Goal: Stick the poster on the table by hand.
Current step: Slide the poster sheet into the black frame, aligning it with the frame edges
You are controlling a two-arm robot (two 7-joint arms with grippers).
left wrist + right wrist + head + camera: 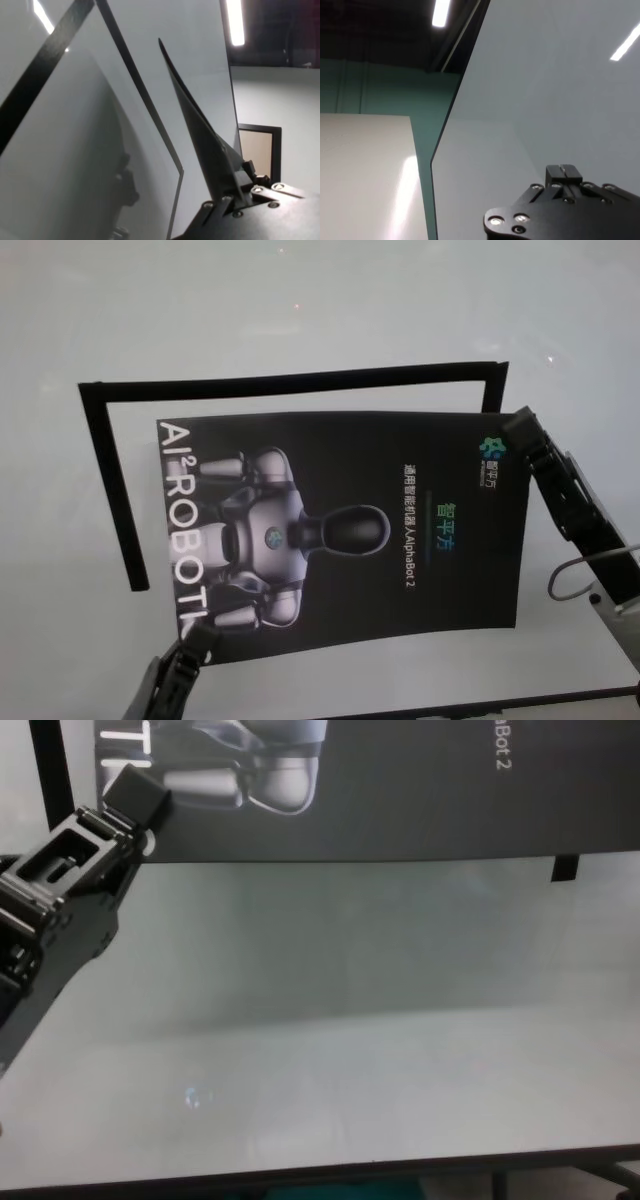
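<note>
Gripped at its near left corner by the left hand and at its far right corner by the right hand, both pinched closed, the poster is held over the table.

Both arms are black and angular. The left pincer has a square black fingertip pad, open-framed metal-jointed links and silver screw heads. The right pincer is the same black linkage; a thin grey cable loops beside its forearm.
</note>
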